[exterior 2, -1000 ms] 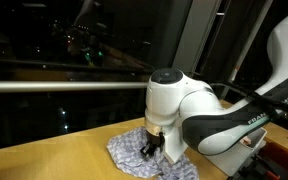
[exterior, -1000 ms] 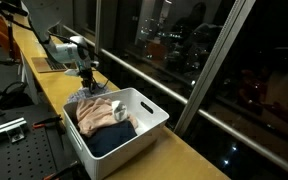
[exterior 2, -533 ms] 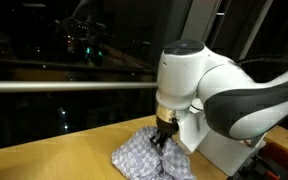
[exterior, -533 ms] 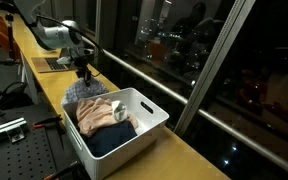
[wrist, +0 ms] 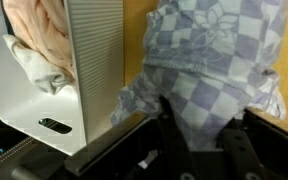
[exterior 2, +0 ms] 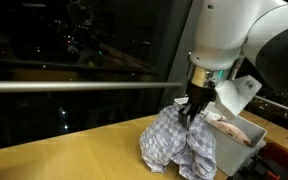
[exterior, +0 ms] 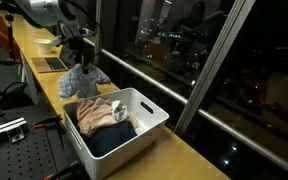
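Wooden counter (exterior 2: 64,160), night windows: gripper (exterior 2: 191,112) pinches the checkered cloth (exterior 2: 179,148) by a bunched fold. Looks light and floppy, so a bunch grabs best.

The checkered cloth (exterior 2: 176,145), blue-grey and white, is hanging bunched from its pinched top, and its loose folds are drooping downwards. It is hanging just beside the white bin (exterior: 134,140), at the bin's long side, with one corner reaching towards the bin's outer wall.

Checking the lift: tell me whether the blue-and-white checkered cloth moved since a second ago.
Yes. The blue-and-white checkered cloth rose from the wooden counter, hanging beside the white plastic bin.
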